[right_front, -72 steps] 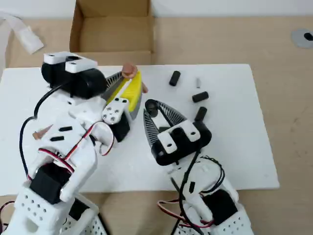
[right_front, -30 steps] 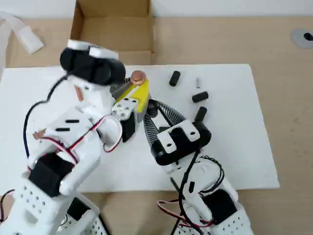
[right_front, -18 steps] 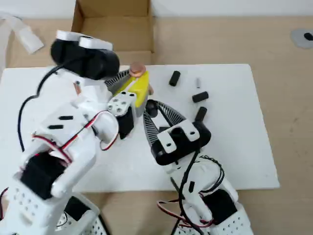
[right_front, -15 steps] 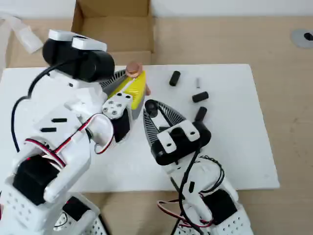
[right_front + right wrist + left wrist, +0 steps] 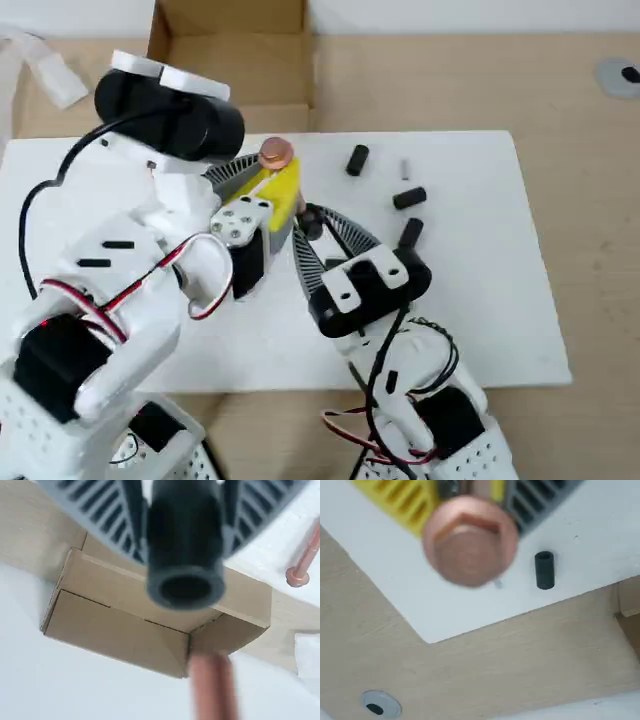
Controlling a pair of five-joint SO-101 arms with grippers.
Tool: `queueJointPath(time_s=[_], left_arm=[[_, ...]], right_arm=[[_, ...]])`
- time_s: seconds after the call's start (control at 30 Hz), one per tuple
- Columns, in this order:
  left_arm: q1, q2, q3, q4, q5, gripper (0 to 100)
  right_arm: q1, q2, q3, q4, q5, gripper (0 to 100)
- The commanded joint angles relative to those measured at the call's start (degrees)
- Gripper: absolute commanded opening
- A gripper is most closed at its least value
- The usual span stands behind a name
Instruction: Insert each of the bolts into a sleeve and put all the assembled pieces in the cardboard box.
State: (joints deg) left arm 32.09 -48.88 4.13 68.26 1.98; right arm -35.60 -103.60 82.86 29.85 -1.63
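A wooden table (image 5: 580,180) carries a white board (image 5: 480,300), seen from above. An open cardboard box (image 5: 235,100) sits against the board's far edge, towards the left arm's side.

The left gripper (image 5: 270,168) is over the far part of the board, near the box. Its yellow finger and its grey finger are closed around a copper bolt (image 5: 276,153), whose round head faces up. In the left wrist view the bolt head sits large and close, with a finger on each side of the shaft behind it.

The right gripper (image 5: 308,222) is just beside the left one, on the near side. Its two grey ribbed fingers are clamped on a black sleeve (image 5: 185,545). In the right wrist view the sleeve's open end faces the camera, with the box behind it. A blurred copper shaft (image 5: 210,685) shows close to that open end; I cannot tell whether it touches the sleeve.

On the right arm's side of the board, three more black sleeves lie apart from each other. The first loose sleeve (image 5: 357,160) is farthest back, the second loose sleeve (image 5: 409,198) is in the middle, and the third loose sleeve (image 5: 410,233) is nearest the right arm.

A second bolt (image 5: 302,562) lies flat on the board in the right wrist view. A grey disc (image 5: 620,76) rests on the table at the far right corner.
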Motion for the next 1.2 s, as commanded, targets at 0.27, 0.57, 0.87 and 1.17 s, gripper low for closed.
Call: queueJointPath(time_s=[0.27,0.57,0.87,1.17], left_arm=[[5.5,0.2,-3.4,0.3,3.2,1],[2.5,0.2,-3.0,0.2,2.9,1],[2.0,0.1,-2.5,0.8,2.9,1],[1.9,-0.2,0.9,0.7,-0.5,1]], right_arm=[[-0.5,-3.8,-0.3,-1.6,-0.4,1.0],[-0.4,-3.8,-0.3,-1.4,-0.3,1.0],[-0.4,-3.8,-0.3,-1.4,-0.3,1.0],[-0.4,-3.8,-0.3,-1.5,-0.3,1.0]])
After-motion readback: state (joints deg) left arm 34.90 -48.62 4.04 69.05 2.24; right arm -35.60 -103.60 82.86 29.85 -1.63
